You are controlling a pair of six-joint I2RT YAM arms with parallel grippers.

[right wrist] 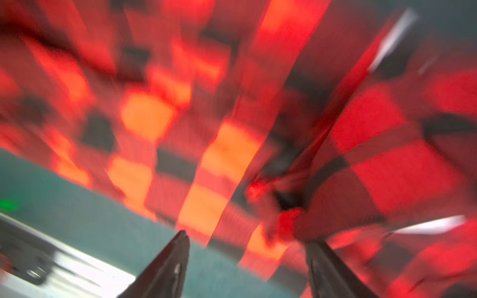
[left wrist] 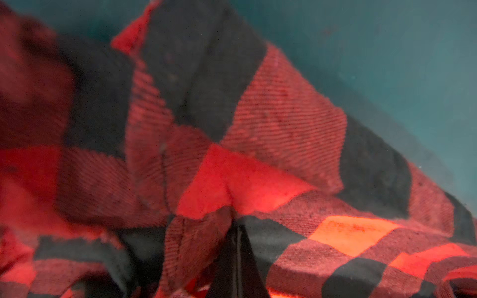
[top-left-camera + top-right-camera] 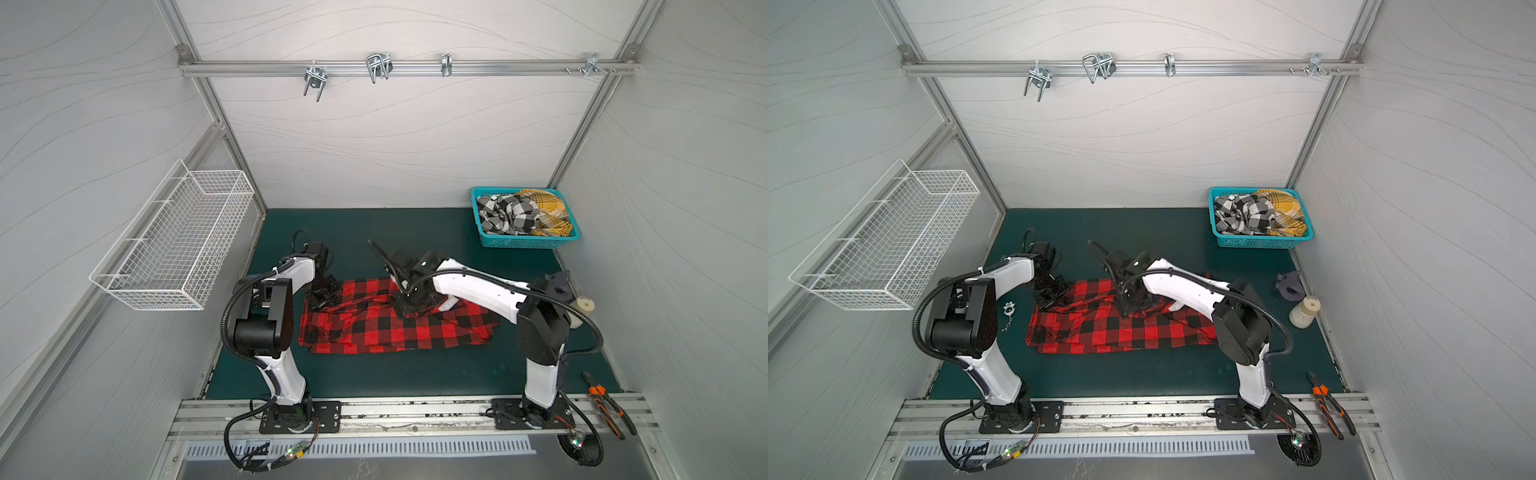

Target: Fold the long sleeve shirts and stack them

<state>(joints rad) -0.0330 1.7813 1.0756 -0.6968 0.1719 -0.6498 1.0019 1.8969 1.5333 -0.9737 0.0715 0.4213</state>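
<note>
The red shirt (image 3: 386,328) is lying crumpled across the middle of the table (image 3: 415,374), not yet folded. The left fingers (image 2: 237,258) are pinching shut on a bunch of its cloth toward the table's left edge. The right fingers (image 1: 170,265) are standing wide apart over the shirt's middle, gripping nothing. To spread it well, the right fingers should probably be taking a single layer there, then both pulling apart level. The basket (image 3: 523,242) at the far right corner is holding the black-and-white shirt (image 3: 507,216) and yellow shirt (image 3: 544,212), heaped unfolded. The wire basket (image 3: 174,249) on the left wall is showing nothing inside.
</note>
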